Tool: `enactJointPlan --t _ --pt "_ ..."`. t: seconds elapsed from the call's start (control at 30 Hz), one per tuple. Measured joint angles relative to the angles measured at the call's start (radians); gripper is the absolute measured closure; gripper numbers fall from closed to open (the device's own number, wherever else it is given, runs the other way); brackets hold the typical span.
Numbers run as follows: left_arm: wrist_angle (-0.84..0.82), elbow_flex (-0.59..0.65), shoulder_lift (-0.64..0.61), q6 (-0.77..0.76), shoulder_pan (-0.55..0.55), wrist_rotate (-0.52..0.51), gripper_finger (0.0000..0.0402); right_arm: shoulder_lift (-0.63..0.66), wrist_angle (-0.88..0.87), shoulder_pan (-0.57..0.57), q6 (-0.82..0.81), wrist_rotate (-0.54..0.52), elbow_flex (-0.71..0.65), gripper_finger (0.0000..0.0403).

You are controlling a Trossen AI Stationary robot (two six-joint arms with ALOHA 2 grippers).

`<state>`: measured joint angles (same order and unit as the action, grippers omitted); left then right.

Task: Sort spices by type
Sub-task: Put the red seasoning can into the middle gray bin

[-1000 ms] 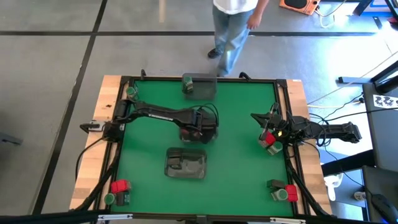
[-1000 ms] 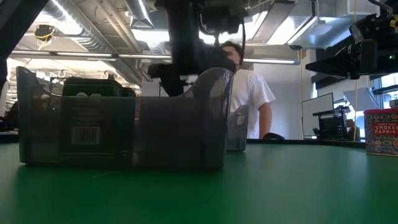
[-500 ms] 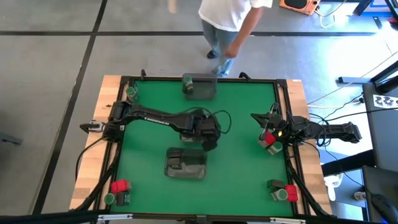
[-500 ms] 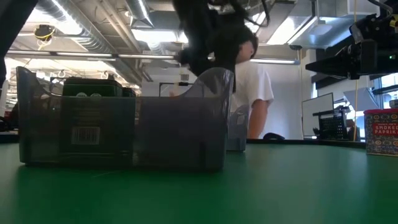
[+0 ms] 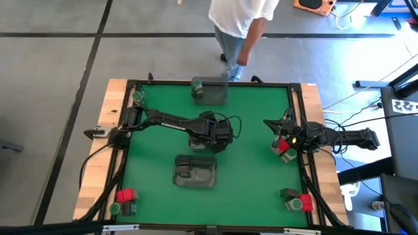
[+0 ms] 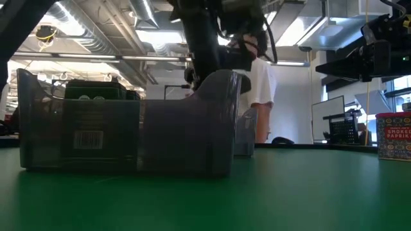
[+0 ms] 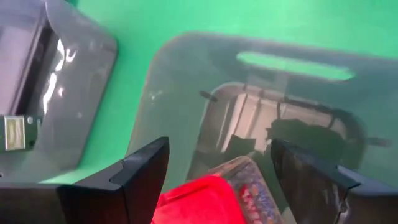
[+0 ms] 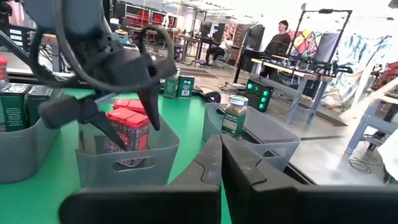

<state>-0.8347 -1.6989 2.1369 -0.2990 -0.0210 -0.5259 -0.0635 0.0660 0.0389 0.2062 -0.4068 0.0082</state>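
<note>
My left gripper (image 5: 213, 138) reaches down into the middle clear tray (image 5: 194, 145) and is part open over a red spice tin (image 7: 200, 200). The right wrist view shows that tin (image 8: 127, 134) upright inside the tray, with another red lid (image 8: 132, 104) behind it. My right gripper (image 8: 221, 149) waits shut near the table's right edge, touching nothing, beside a red tin (image 5: 281, 148) standing on the mat. The near tray (image 5: 194, 172) holds dark blocks. The far tray (image 5: 210, 92) holds a green-lidded jar (image 8: 235, 118). My left gripper is not closed on the red tin; its fingers are apart at the lid (image 7: 186, 193), one finger (image 7: 146, 177) on each side. The fingers come from above, slanting down. The tin stays upright, low inside the middle tray; whether its base rests on the tray floor I cannot tell.
More spices stand in the corners: a red tin and a green jar near left (image 5: 124, 199), a dark block, jar and red tin near right (image 5: 298, 201), a jar far left (image 5: 137, 96). A person (image 5: 240, 26) stands past the far edge. Bare green mat lies between the trays and the corners.
My left gripper has swung a little toward the table's right above the middle tray, tipped over, and come partly back. The person beyond the far edge has leaned toward the table.
</note>
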Motion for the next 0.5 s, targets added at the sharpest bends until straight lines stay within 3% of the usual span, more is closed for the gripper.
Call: enactJointPlan --t 0.5 --pt "-0.202 0.000 0.018 -0.355 0.022 -0.041 0.0121 0.000 -0.001 0.000 0.000 0.001 0.000 0.0397"
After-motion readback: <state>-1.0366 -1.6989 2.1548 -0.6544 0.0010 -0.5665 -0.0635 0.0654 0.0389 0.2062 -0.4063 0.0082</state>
